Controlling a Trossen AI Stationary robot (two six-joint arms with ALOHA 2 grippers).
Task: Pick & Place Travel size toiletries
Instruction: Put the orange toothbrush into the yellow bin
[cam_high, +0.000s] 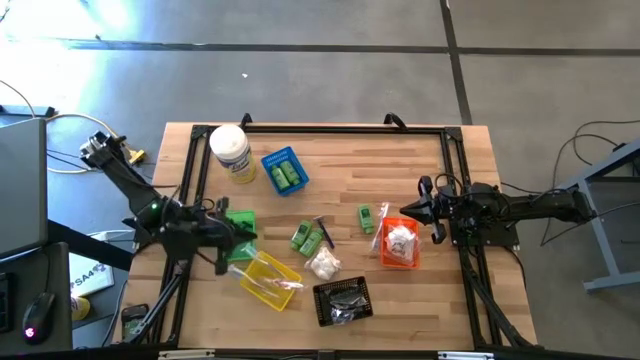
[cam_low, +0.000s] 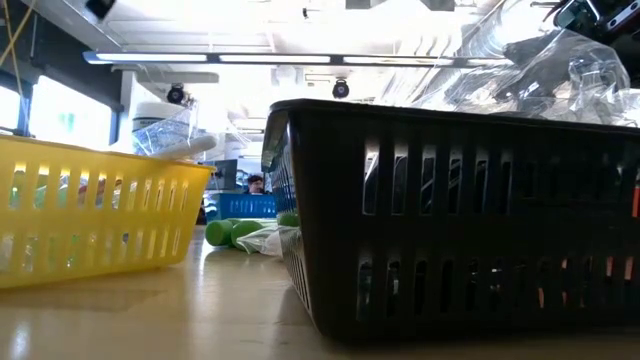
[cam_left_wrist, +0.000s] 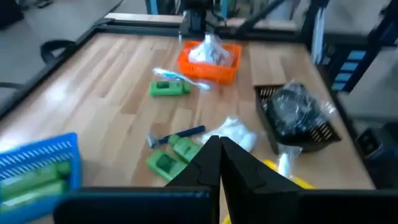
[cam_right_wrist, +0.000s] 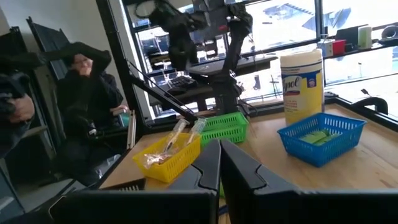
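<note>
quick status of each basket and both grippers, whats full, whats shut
blue basket: holds green bottles
orange basket: holds white packets
black basket: holds clear-wrapped items
yellow basket: holds clear-wrapped sticks
left gripper: shut, empty
right gripper: shut, empty

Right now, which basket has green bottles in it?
The blue basket, beside the white jar. The yellow basket holds clear-wrapped sticks, the orange basket white packets, the black basket clear wrapping.
</note>
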